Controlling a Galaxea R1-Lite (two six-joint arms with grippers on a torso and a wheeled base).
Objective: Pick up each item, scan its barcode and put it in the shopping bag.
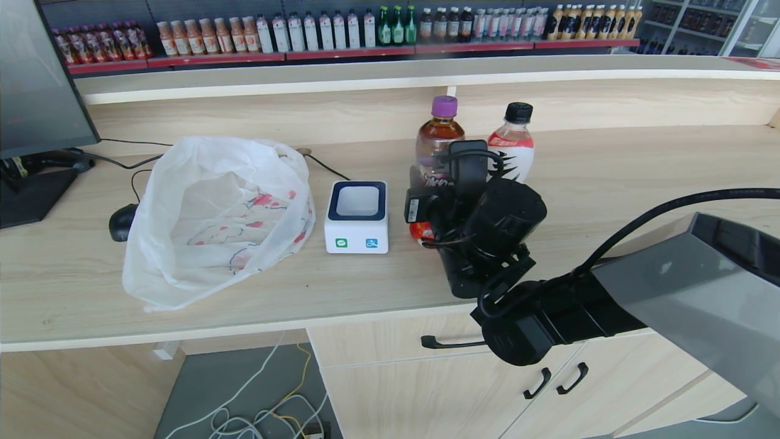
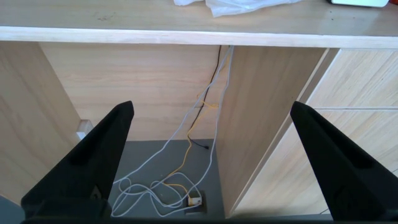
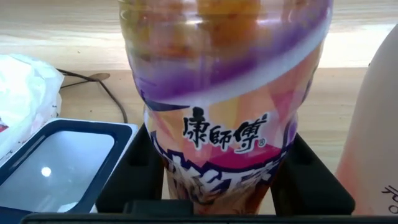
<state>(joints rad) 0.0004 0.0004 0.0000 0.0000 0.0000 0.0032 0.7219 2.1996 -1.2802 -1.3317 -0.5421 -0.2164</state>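
Since the right gripper (image 3: 227, 177) is clamped on the tea bottle (image 1: 440, 137), it should be lifted upright and turned squarely toward the scanner (image 1: 357, 214).

The wooden counter (image 1: 548, 183) was the anchor here. A dark monitor (image 1: 36, 73) stood at its far left end, with a black mouse (image 1: 120, 222) on the top just beside it and a thin cable (image 1: 131, 143) trailing along the back. Behind the counter ran a red shelf of drinks (image 1: 341, 30). Under it were cabinet doors with black handles (image 1: 573, 378), and loose wires (image 1: 256, 408) lay tangled on the floor.
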